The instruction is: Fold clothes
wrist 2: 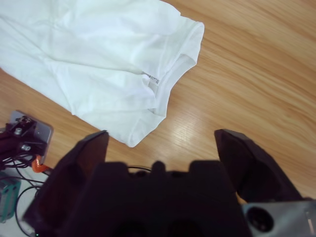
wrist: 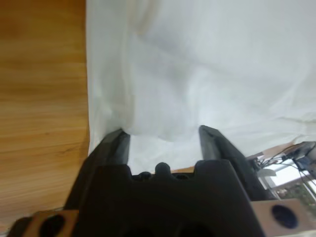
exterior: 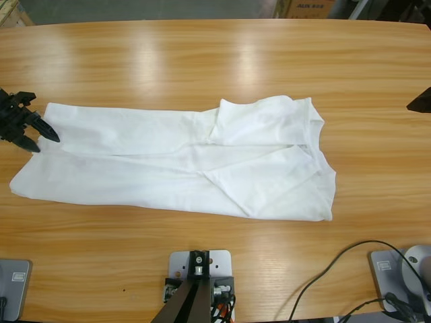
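The clothes are one white T-shirt [exterior: 175, 161], lying flat on the wooden table [exterior: 215, 60], folded lengthwise with both sleeves turned in, collar end to the right. My left gripper [exterior: 44, 142] sits at the shirt's left end, jaws open. In the left wrist view it [wrist: 163, 133] stands low over the white fabric [wrist: 207, 64], whose edge runs between the two jaws. My right gripper [wrist 2: 163, 138] hangs open above bare wood, apart from the shirt [wrist 2: 98, 59], with the collar and its label [wrist 2: 155, 81] ahead. In the high view only a dark tip of that arm [exterior: 421, 101] shows at the right edge.
Black cables [exterior: 337, 269] loop over the table's front right corner. Cardboard boxes [exterior: 303, 8] stand behind the far edge. Bare wood lies on all sides of the shirt, widest along the far side.
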Robot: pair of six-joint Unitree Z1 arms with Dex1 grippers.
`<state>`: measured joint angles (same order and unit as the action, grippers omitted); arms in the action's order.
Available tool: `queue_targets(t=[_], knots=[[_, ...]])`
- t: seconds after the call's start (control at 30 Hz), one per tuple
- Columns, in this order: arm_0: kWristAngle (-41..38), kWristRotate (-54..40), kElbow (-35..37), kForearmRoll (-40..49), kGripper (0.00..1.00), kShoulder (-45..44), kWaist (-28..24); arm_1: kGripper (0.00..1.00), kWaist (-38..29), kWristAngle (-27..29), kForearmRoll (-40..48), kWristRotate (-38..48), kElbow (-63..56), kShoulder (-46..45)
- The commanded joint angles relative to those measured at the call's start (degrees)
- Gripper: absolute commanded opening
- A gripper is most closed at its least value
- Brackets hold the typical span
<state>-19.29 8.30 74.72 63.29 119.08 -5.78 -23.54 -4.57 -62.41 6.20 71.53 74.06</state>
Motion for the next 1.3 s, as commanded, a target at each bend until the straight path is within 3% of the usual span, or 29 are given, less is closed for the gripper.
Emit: queue_targets(t=[0.03,0.4,0.87,1.3], knots=[[0.92,0.32,0.17,-1.47,0.000,-2.01,2.28,0.775,-0.54,1.21,-0.52,0.04,-0.34,0.33],[0.93,0.14,-0.25,-1.68,0.000,-2.89,3.06,0.775,-0.54,1.38,-0.60,0.04,-0.52,-0.09],[0.23,0.62,-3.86,-1.26,0.000,-11.10,4.81,0.776,-0.54,0.96,-0.16,0.08,-0.34,0.03],[0.30,1.63,-2.68,1.13,0.000,-0.94,3.32,0.780,-0.54,1.05,-0.73,0.06,-0.38,-1.18]])
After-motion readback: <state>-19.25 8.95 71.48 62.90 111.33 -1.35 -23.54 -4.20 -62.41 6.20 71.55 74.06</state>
